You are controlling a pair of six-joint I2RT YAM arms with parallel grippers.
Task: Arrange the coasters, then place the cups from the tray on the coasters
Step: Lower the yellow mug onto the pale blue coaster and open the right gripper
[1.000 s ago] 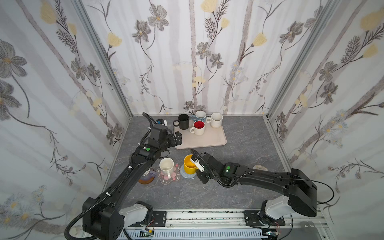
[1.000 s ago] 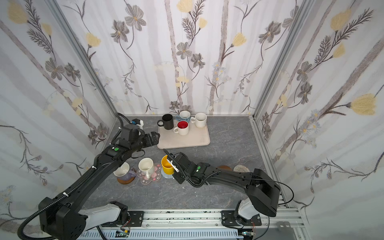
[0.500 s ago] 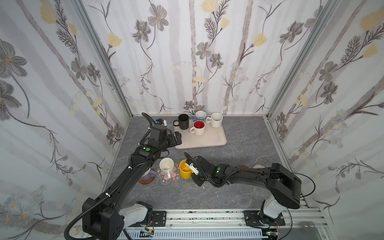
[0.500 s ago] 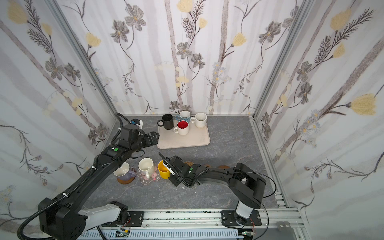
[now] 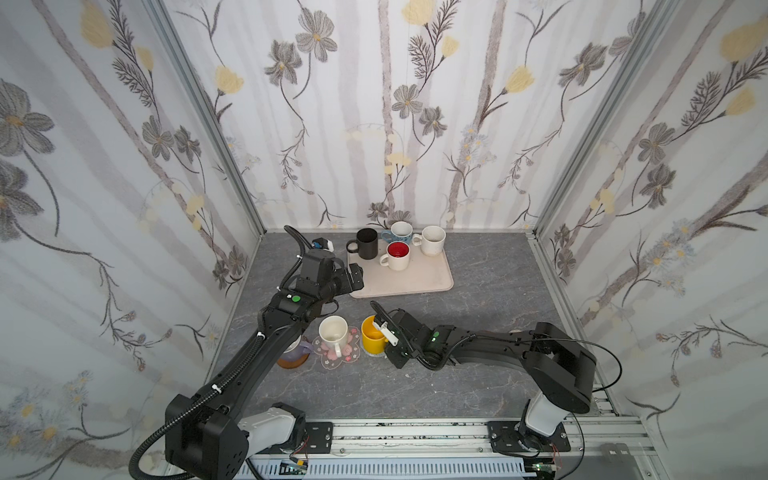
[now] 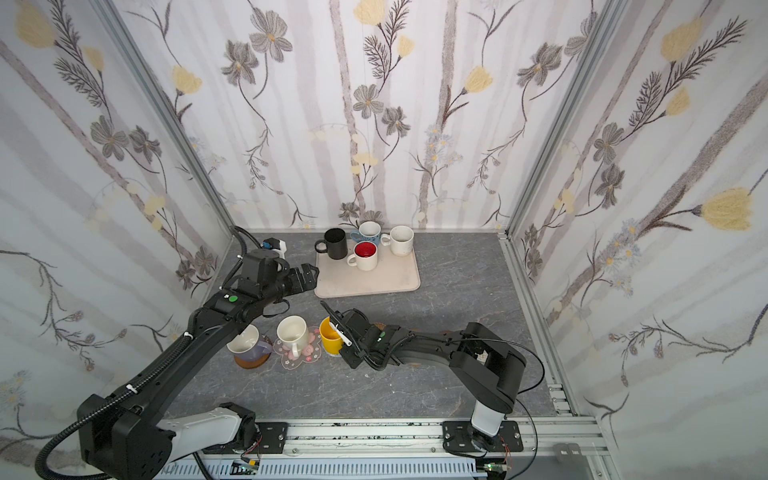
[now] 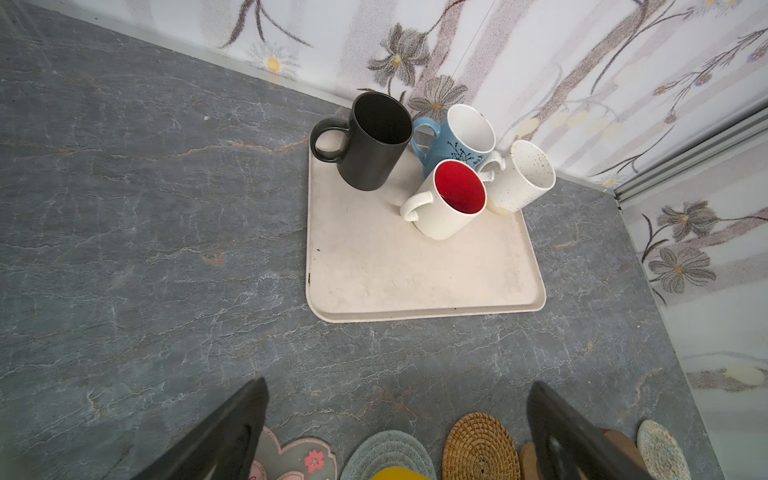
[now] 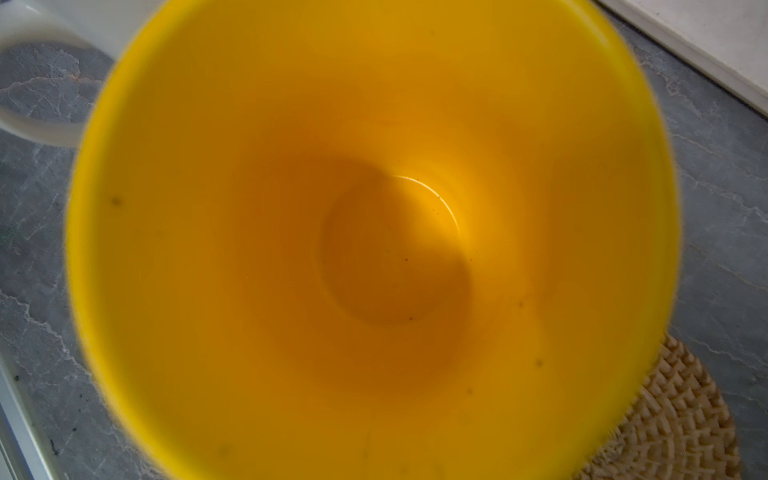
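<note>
Grey marbled worktop (image 5: pixel 478 270), floral walls (image 5: pixel 374 104): yellow mug (image 5: pixel 370 341) in a grip.
Over the grey-blue coaster (image 7: pixel 386 451), the right jaws pinch its rim; the left jaws gape wide, empty, beside the tray (image 5: pixel 419 279), which carries four mugs (image 5: pixel 398 255).

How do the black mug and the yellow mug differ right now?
The black mug stands on the tray. The yellow mug is off it, up front over the grey-blue coaster. The black mug is untouched, while the right gripper is shut on the yellow mug's rim. Both are upright and empty.
</note>
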